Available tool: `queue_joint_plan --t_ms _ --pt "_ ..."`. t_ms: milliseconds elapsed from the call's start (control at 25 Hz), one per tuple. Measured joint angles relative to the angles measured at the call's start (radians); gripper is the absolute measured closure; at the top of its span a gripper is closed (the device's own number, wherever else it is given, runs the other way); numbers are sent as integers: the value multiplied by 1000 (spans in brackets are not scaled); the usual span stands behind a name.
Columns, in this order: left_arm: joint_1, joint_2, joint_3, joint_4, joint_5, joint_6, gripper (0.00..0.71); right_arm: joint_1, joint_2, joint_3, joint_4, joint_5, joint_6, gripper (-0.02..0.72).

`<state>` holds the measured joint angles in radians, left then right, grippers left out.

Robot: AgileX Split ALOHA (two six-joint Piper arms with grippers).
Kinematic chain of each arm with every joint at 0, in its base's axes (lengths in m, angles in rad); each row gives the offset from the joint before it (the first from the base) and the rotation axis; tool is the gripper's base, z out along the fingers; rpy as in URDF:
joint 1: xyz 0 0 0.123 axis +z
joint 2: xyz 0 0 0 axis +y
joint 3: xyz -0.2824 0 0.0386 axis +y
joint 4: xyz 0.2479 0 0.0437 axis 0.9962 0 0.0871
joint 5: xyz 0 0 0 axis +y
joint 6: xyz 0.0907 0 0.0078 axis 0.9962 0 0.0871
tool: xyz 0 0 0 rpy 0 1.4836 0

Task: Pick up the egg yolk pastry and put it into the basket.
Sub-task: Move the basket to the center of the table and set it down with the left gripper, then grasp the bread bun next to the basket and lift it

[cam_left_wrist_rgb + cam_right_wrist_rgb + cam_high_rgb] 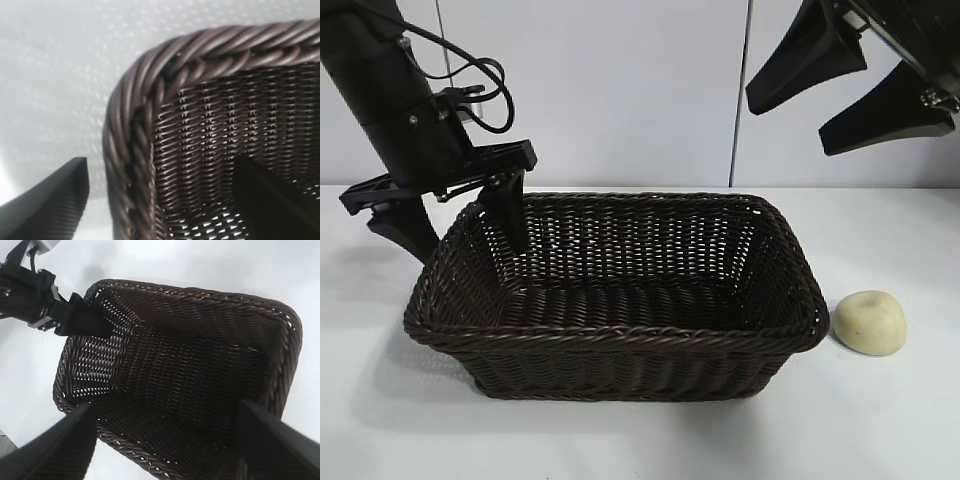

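The egg yolk pastry, a small pale yellow dome, lies on the white table just right of the basket. Nothing shows inside the dark brown wicker basket. My left gripper is open and straddles the rim at the basket's back left corner. One finger is inside the basket and one outside, neither touching the weave. The left wrist view shows that braided rim between the spread fingers of the left gripper. My right gripper hangs open, high above the basket's right end, holding nothing. Its wrist view looks down into the basket.
A white table surrounds the basket, with bare surface in front and to the right past the pastry. A pale wall stands behind. In the right wrist view the left arm's gripper shows at the basket's far corner.
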<state>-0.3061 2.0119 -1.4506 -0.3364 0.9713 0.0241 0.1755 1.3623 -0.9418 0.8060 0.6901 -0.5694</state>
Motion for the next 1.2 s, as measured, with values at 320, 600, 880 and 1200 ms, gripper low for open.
queue_joint_plan --t_ms 320,600,880,1200 --pt "0 -93 -108 115 133 0 112 0 0 0 -2 8 0 142" --pt "30 -109 -164 263 207 -10 107 0 0 0 -2 21 0 142" --pt "198 -109 -166 277 224 -11 107 0 0 0 -3 25 0 142" --pt "242 -123 -166 277 254 3 107 0 0 0 -5 25 0 142"
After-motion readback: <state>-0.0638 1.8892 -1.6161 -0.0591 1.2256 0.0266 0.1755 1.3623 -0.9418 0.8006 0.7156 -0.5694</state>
